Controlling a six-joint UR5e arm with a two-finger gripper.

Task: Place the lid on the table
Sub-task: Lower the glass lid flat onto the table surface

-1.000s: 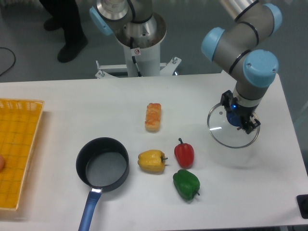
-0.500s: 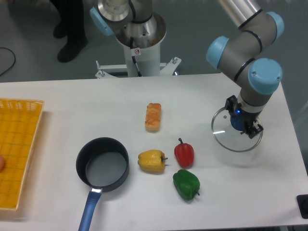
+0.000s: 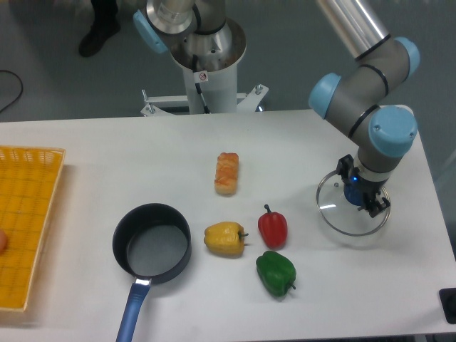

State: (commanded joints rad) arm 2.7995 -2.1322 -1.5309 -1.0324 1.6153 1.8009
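Your gripper (image 3: 362, 194) points down over the right side of the table (image 3: 92, 153), and its two fingers are closed on the blue knob at the centre of the lid (image 3: 335, 214). The lid sits near the table's right edge, about midway between the far and near edges, its glass disc spreading out below the gripper toward the near side. From this view you cannot tell whether the rim is already touching the tabletop or hanging just above it; a faint shadow lies under it.

To the left of the lid, well apart from it, you have a red pepper (image 3: 273, 228), with a yellow pepper (image 3: 224, 238) just beside that and a green pepper (image 3: 276, 273) closer to the near edge. A bread roll (image 3: 226, 172) lies further back, near the middle of the table. The black pot (image 3: 152, 243) stands open toward the near left, its blue handle (image 3: 131, 312) pointing at the near edge. A yellow tray (image 3: 27, 221) rests against the left edge. The arm's base (image 3: 208, 53) stands behind the far edge.
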